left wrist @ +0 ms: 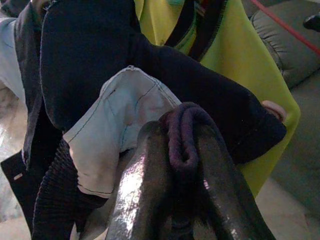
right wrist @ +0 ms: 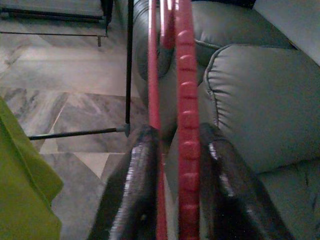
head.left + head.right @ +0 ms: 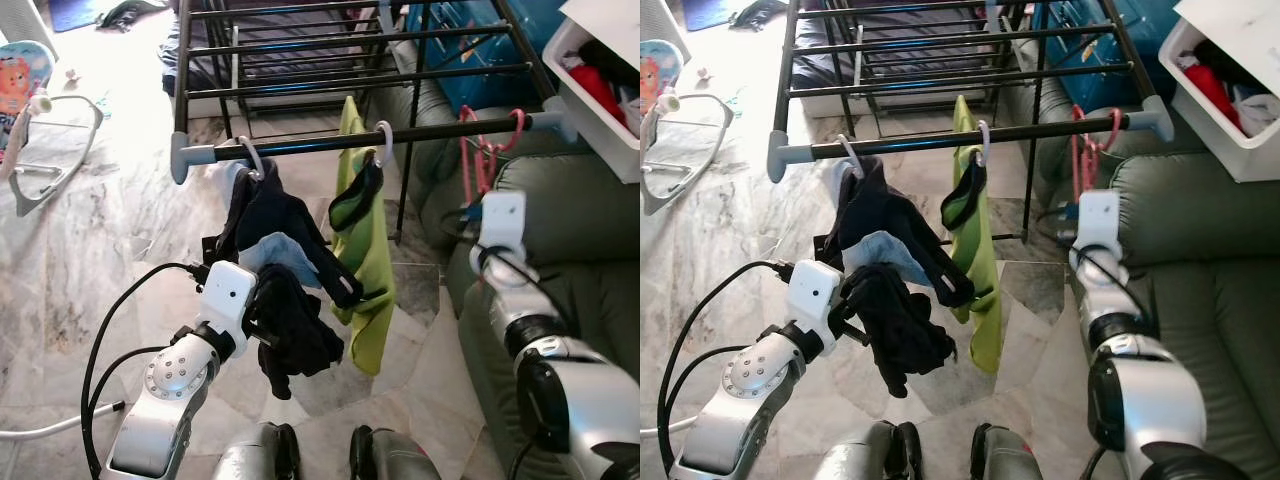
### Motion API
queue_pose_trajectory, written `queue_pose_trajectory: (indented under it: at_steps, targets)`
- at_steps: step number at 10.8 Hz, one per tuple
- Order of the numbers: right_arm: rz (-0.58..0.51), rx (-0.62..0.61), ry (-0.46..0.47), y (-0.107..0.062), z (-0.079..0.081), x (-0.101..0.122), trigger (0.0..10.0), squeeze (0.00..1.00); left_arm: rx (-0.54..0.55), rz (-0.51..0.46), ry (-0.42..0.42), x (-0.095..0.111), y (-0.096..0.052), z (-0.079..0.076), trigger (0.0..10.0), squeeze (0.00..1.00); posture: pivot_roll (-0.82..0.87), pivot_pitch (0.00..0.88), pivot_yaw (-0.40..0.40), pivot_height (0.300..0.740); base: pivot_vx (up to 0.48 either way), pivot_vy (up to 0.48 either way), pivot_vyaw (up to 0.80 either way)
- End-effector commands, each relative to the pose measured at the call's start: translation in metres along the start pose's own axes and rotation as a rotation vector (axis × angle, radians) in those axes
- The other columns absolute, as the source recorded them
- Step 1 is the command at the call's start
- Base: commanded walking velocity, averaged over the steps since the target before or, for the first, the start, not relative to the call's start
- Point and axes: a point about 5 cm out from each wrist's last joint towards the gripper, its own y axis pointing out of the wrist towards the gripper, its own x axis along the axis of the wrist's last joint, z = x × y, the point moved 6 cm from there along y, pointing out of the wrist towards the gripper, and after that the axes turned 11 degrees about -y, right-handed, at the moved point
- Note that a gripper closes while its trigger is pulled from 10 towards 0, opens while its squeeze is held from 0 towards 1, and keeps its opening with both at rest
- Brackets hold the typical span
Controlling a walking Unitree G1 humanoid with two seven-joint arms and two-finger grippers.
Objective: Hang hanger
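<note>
So the right claw is up by the right end of the drying rack's front rail, fingers clamped on a red hanger whose hook is already over that rail, right above the green sofa. The left claw is pinched shut on a fold of the dark clothes dangling from a white hanger near the rail's left end. A lime green garment hangs between them.
</note>
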Motion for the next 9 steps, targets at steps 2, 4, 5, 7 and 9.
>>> queue_pose_trajectory:
  at_steps: [2, 4, 5, 7, 9]
  targets:
    - [0.01, 0.008, 0.013, -0.0012, 0.0027, -0.0043, 10.0, 1.0, -0.008, -0.005, 0.019, 0.0024, 0.0008, -0.0009, 10.0, 0.0, 0.06, 0.131, 0.029, 0.74, 0.0, 0.0, 0.0]
    - [0.005, 0.02, 0.019, -0.0014, 0.0045, -0.0036, 10.0, 0.0, -0.006, -0.001, 0.023, 0.0017, 0.0013, -0.0007, 10.0, 0.0, 0.05, 0.132, 0.028, 0.74, 0.0, 0.0, 0.0]
    - [-0.001, 0.021, 0.023, -0.001, 0.0041, -0.0018, 0.0, 0.0, -0.003, 0.0, 0.026, 0.0015, 0.0014, -0.0001, 10.0, 0.0, 0.05, 0.132, 0.028, 0.74, 0.0, 0.0, 0.0]
    - [-0.004, 0.026, 0.027, -0.0009, 0.0052, -0.0007, 0.0, 0.0, 0.001, 0.003, 0.03, 0.001, 0.0022, 0.0007, 10.0, 0.0, 0.05, 0.129, 0.028, 0.74, 0.0, 0.0, 0.0]
    - [-0.005, 0.025, 0.028, -0.0009, 0.0048, -0.0005, 0.0, 0.0, 0.0, 0.004, 0.032, 0.0009, 0.0028, 0.0011, 10.0, 0.0, 0.05, 0.127, 0.03, 0.74, 0.0, 0.0, 0.0]
